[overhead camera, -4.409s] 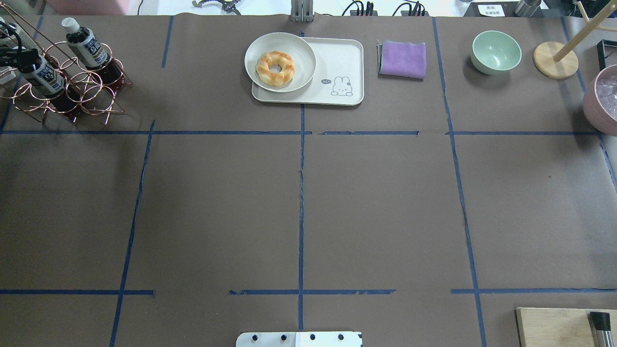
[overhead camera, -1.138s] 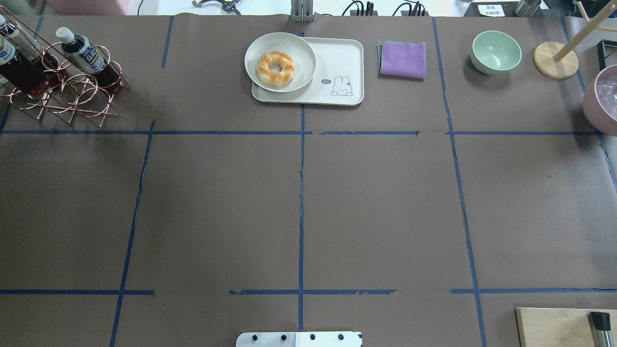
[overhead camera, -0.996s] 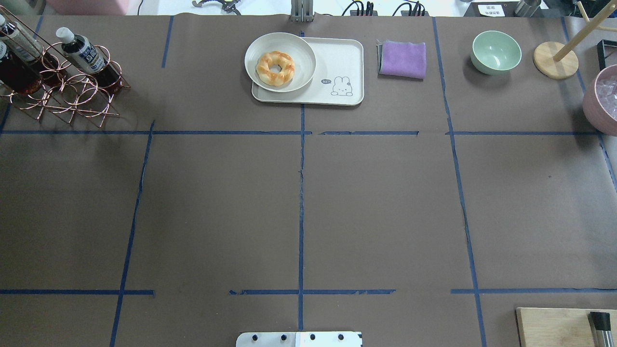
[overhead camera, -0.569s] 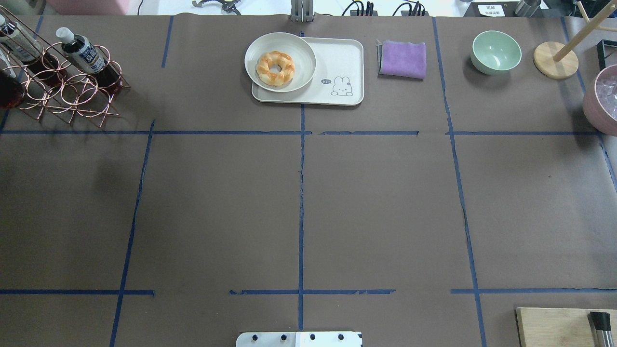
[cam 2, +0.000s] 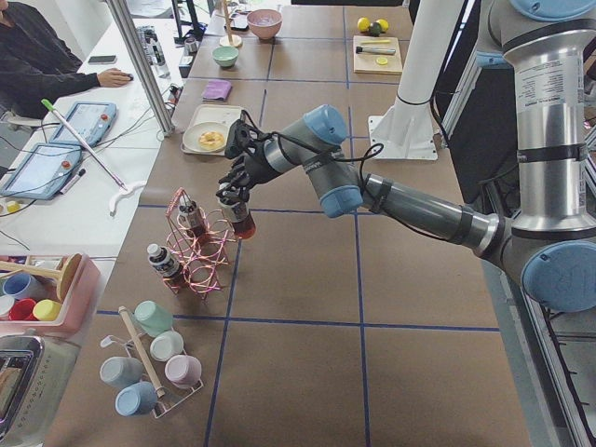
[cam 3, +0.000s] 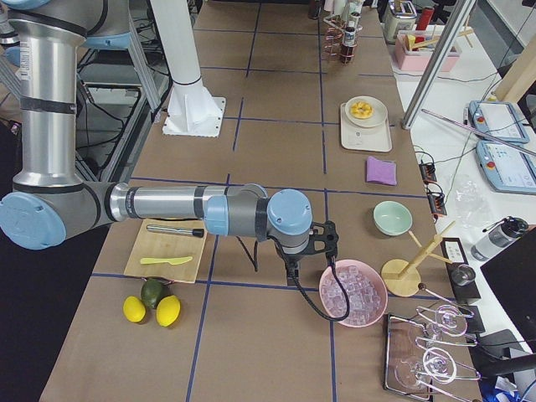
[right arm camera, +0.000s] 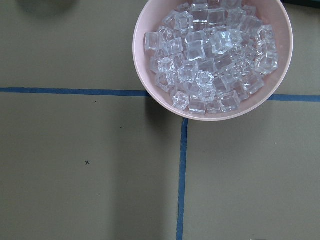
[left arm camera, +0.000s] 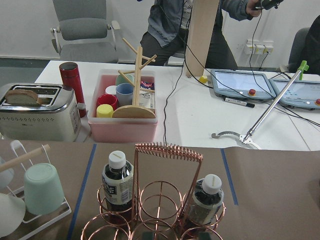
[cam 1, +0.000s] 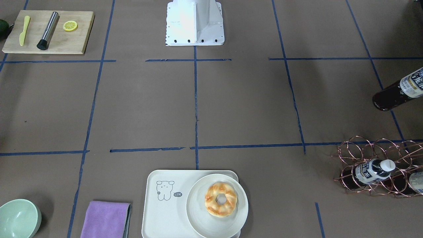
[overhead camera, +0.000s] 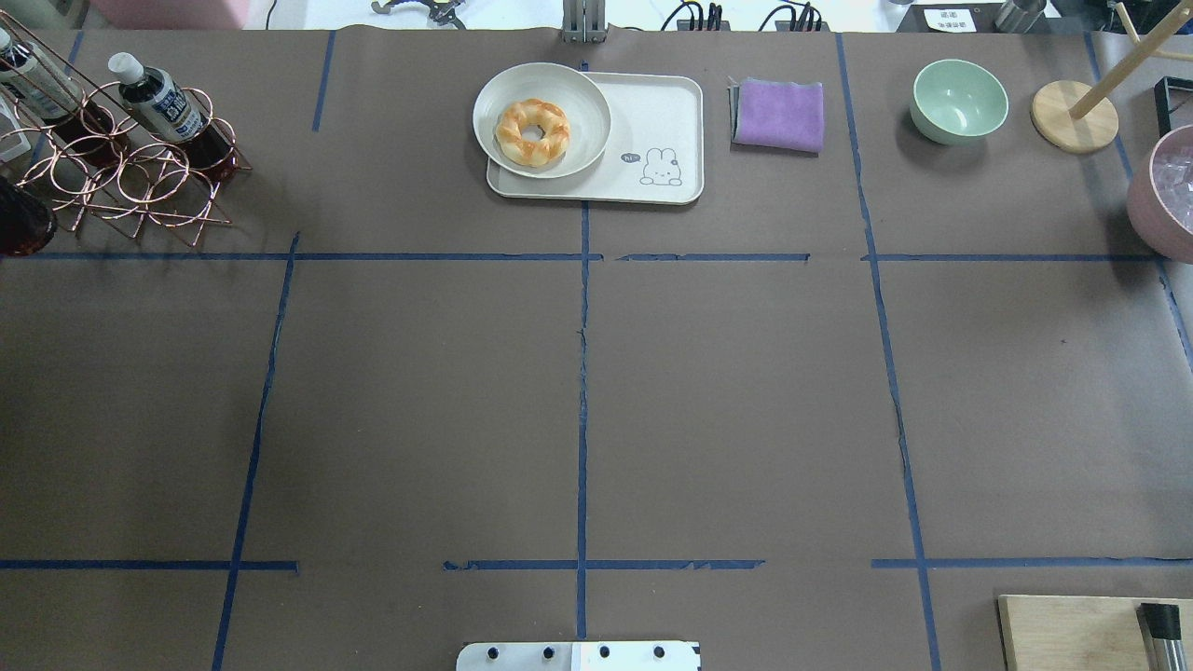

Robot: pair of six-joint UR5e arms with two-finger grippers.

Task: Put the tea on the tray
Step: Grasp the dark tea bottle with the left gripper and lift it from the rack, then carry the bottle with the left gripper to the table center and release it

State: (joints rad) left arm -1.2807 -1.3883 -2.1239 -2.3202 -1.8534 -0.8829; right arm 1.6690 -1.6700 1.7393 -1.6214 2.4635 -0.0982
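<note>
One clear plastic bottle of dark tea (cam 1: 395,94) hung in the air beside the copper wire rack (left arm camera: 168,150), two more bottles (left arm camera: 118,182) stood inside, one cream rectangular tray (cam 1: 165,215) lay well apart (one doughnut (cam 1: 211,201) on it), left gripper (cam 2: 231,189) fingers were closed on the hanging bottle and right gripper (cam 3: 328,243) fingers were open and empty.

Brown tabletop (overhead camera: 419,391) gridded with blue tape (overhead camera: 582,373). The tea (cam 1: 397,90) is dark brown, labelled white and blue; the tray (overhead camera: 666,107) cream with a thin dark bear outline (cam 1: 164,190). Cream plate (overhead camera: 582,102), golden doughnut (overhead camera: 532,131) streaked orange, purple cloth (overhead camera: 780,114), mint-green bowl (overhead camera: 960,98), copper wire rack (overhead camera: 140,177), pink bowl (overhead camera: 1151,212) of clear ice (right arm camera: 210,55)
</note>
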